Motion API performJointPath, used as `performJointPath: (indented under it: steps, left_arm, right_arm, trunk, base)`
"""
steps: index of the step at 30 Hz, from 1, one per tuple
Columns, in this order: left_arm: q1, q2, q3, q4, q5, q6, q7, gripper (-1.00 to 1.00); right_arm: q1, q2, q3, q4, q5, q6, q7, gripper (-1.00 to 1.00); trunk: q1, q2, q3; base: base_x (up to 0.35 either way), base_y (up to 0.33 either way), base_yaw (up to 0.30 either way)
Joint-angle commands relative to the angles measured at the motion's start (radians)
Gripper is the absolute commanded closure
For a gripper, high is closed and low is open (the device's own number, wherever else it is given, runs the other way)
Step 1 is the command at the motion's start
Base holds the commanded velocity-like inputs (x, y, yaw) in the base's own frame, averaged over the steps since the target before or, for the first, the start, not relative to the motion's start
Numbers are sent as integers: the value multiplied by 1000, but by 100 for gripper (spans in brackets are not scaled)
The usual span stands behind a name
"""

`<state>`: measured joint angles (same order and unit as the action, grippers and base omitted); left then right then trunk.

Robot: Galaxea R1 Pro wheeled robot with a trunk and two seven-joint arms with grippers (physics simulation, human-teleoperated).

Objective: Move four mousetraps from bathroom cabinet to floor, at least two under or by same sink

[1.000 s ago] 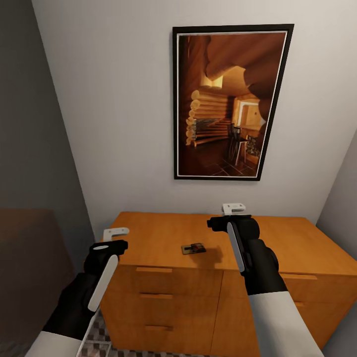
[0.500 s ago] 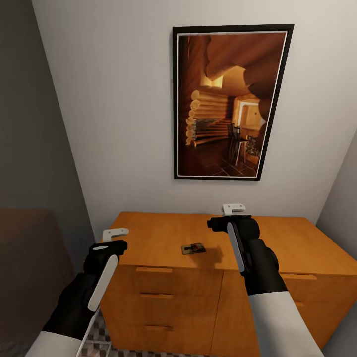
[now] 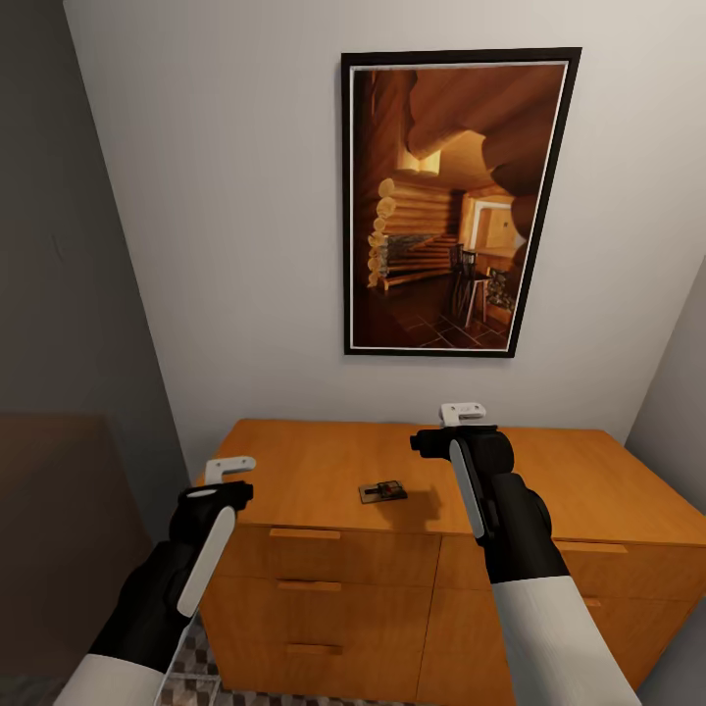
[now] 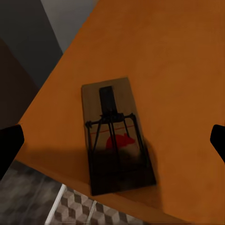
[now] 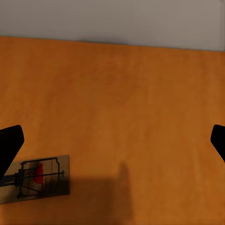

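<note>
One mousetrap, a small dark board with a red mark, lies in the middle of the orange cabinet top; the right wrist view has it off to one side. A second mousetrap lies at the cabinet's left front corner, close to the edge. My left gripper hovers open right above it, with dark fingertips wide on either side. My right gripper hangs open over the bare top, right of the middle trap. The cube-patterned floor shows below the edge.
The cabinet has drawers in front and stands against a white wall with a framed picture. A dark brown panel stands at the left. White bars rise from the floor beside the cabinet's left side.
My left gripper has sunk a little toward the cabinet's left front corner. The right arm and both traps have stayed put.
</note>
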<state>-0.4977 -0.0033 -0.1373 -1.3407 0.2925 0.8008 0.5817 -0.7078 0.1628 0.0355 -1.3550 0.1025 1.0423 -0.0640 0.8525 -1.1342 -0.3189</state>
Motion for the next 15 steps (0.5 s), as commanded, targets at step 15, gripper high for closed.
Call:
performJointPath:
  steps: [15]
  left_arm:
    - [-1,-2,-1,81,7,-25,12,-100]
  right_arm:
    - [-1,1,3,1,6,5,1,-100]
  trunk:
    - [0,-1,-1]
  base:
    - [0,0,0]
